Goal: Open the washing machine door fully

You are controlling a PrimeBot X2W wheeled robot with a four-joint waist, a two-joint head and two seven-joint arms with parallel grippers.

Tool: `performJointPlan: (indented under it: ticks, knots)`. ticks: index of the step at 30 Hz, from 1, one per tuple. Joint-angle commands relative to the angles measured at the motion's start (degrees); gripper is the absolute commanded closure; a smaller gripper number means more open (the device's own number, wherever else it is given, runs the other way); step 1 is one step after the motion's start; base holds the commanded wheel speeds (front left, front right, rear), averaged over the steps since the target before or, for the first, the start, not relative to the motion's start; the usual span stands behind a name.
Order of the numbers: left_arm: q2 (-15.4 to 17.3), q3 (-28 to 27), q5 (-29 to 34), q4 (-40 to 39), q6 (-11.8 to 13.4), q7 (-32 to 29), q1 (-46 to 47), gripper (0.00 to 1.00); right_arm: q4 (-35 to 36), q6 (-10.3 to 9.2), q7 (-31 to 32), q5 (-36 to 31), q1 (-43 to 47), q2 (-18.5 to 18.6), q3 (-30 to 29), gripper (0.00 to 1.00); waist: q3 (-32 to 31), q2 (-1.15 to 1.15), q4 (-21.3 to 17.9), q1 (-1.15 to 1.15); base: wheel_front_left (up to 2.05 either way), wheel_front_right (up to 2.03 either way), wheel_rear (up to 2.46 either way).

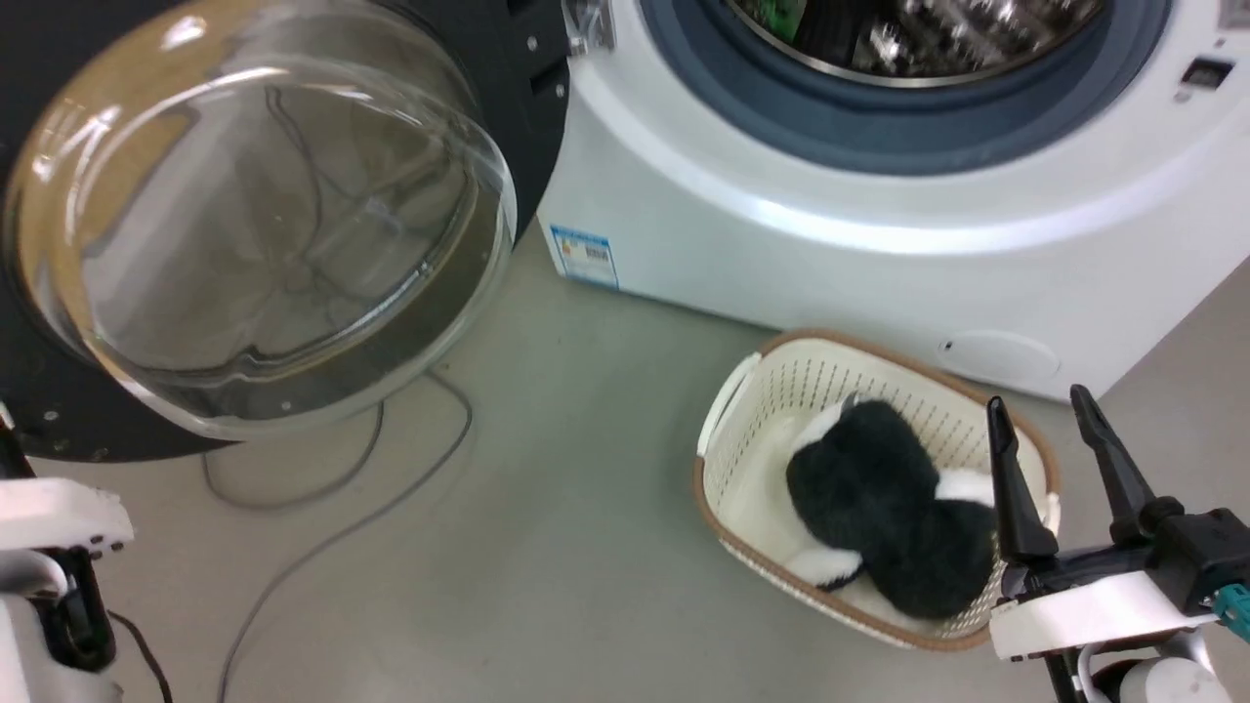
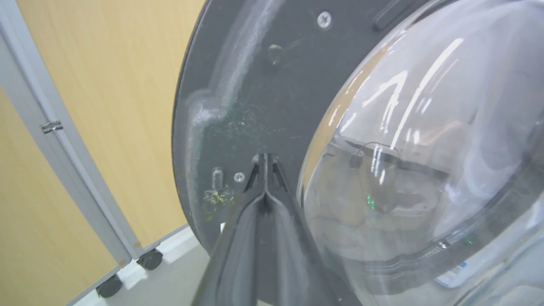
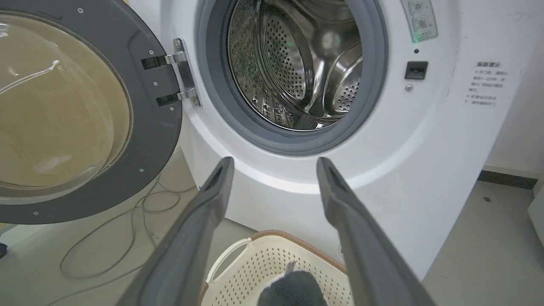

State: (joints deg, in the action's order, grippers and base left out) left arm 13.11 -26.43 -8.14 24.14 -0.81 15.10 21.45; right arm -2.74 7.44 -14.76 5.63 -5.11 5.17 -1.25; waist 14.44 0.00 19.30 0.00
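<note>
Washing machine door (image 3: 148, 127) swung wide, at left of washing machine (image 3: 425, 140); drum (image 3: 297, 63) exposed. Task looks almost done, maybe last push remains.
Left gripper (image 2: 264, 163) clenched, empty, tips at door's black inner face; contact unclear.
Right gripper (image 1: 1037, 398) spread, empty, above basket (image 1: 771, 400).

A cream laundry basket (image 1: 771, 410) at four o'clock holds a black-and-white fluffy bundle (image 1: 889, 508); grey cables (image 1: 337, 535) trail at eight o'clock.

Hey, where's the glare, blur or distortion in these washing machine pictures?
Head view: the drum is blurred, and the washing machine door mirrors pale reflections in its glass. Left wrist view: white glare streaks cross the door's dome. Right wrist view: wide-angle bending curves the washing machine front; the drum looks sharp.
</note>
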Motion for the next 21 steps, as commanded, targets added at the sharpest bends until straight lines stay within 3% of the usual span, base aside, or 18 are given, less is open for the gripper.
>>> performJointPlan:
  ticks: [1, 10, 21]
  knots:
    - [-0.39, 0.15, 0.67, -0.9, -0.46, -0.1, -1.21, 1.0, 0.23, 0.05, -0.24, 0.3, 0.76, -0.39, -0.14, 0.0, -1.74, 0.0, -0.27, 0.0, 0.0, 0.0, 0.0]
    - [-4.22, 3.06, 4.12, -9.63, -3.24, -0.1, -7.33, 1.0, 2.15, 0.05, -0.24, -0.71, 3.45, -1.94, -1.56, 0.0, -8.22, 0.0, -2.33, 0.0, 0.0, 0.0, 0.0]
    - [-8.29, 7.9, 5.07, -18.09, -5.02, -0.1, -16.71, 1.0, 2.88, 0.05, -0.24, 1.13, 7.59, -2.27, -2.07, 0.0, -13.94, 0.0, -7.62, 0.0, 0.0, 0.0, 0.0]
